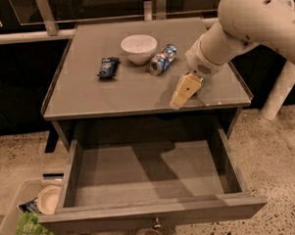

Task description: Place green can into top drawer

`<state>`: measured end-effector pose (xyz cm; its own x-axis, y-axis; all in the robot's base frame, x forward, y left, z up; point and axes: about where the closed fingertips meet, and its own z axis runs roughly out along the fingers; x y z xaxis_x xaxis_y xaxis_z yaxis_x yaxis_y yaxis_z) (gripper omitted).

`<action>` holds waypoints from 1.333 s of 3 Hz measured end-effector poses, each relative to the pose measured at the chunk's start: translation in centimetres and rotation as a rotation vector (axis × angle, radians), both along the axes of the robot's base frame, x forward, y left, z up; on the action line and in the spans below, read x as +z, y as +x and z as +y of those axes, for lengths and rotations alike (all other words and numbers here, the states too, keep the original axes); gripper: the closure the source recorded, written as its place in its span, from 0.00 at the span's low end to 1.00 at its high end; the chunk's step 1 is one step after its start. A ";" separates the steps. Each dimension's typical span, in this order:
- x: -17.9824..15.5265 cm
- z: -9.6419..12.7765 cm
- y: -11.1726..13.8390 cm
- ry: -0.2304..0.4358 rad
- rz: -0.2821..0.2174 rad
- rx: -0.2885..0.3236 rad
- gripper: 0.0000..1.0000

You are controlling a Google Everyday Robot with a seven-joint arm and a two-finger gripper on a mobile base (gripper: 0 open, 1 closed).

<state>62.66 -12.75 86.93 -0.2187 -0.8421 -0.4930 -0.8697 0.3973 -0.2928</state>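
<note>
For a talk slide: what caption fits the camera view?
Gripper over the table, front right; top drawer open below; white bowl and blue can behind.

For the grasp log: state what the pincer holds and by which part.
Cannot be told. The pincer hovers over the front right of the cabinet top, its load unclear.

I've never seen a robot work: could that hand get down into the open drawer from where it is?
No, not straight down. The top drawer is pulled out with nothing visible inside. The hand hangs over the table, back from the front edge, and the table top stands between it and the drawer.
</note>
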 end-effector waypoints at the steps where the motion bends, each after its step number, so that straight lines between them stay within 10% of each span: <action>1: -2.5 0.1 3.7 -0.065 -0.031 -0.081 0.00; 3: -2.5 -0.5 5.7 -0.088 -0.044 -0.123 0.00; 4: -3.9 -0.6 7.3 -0.090 0.026 -0.098 0.00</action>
